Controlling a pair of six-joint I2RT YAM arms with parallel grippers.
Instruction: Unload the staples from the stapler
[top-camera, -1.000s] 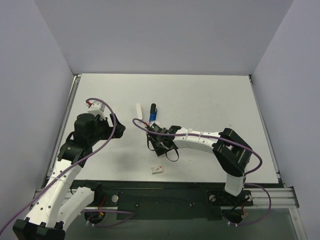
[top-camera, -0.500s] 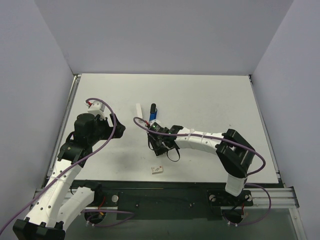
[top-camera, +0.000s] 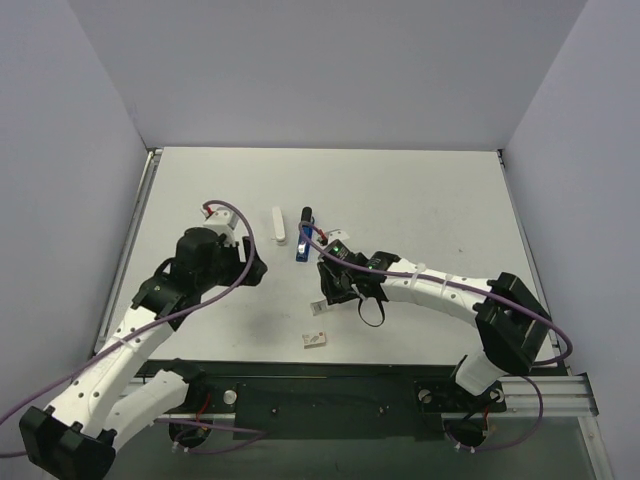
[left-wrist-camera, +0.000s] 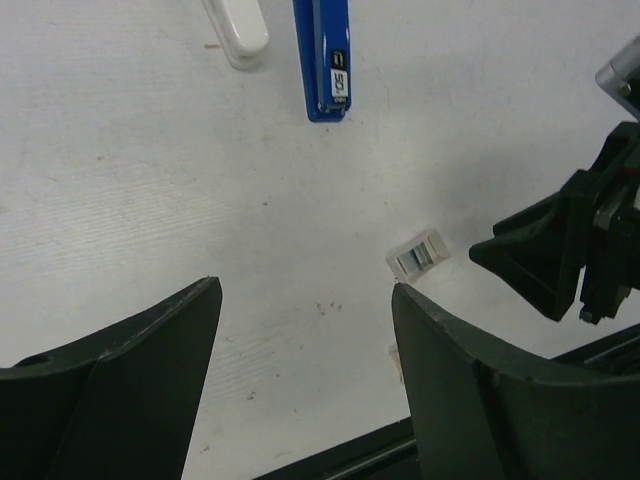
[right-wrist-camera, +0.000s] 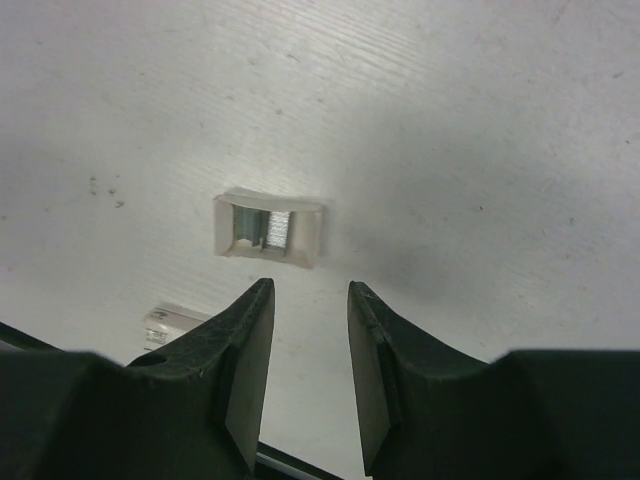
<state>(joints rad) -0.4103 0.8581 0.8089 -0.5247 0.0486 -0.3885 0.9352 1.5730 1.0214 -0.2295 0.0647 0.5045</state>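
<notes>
The blue stapler (top-camera: 302, 238) with a black end lies flat at the table's middle; it also shows at the top of the left wrist view (left-wrist-camera: 326, 60). A small white tray holding staples (right-wrist-camera: 270, 228) lies just beyond my right gripper (right-wrist-camera: 310, 292), which is open and empty, its fingers apart from the tray. The tray also shows in the left wrist view (left-wrist-camera: 418, 257) and the top view (top-camera: 318, 307). My right gripper (top-camera: 330, 290) is below the stapler. My left gripper (left-wrist-camera: 305, 300) is wide open and empty, hovering over bare table to the stapler's left (top-camera: 250, 268).
A plain white bar (top-camera: 278, 224) lies left of the stapler, also in the left wrist view (left-wrist-camera: 236, 30). A small white box (top-camera: 315, 339) lies near the table's front edge and at the lower left of the right wrist view (right-wrist-camera: 165, 325).
My left arm has swung right toward the table's middle. My right gripper has shifted right and up, away from the stapler, whose full length now shows.
</notes>
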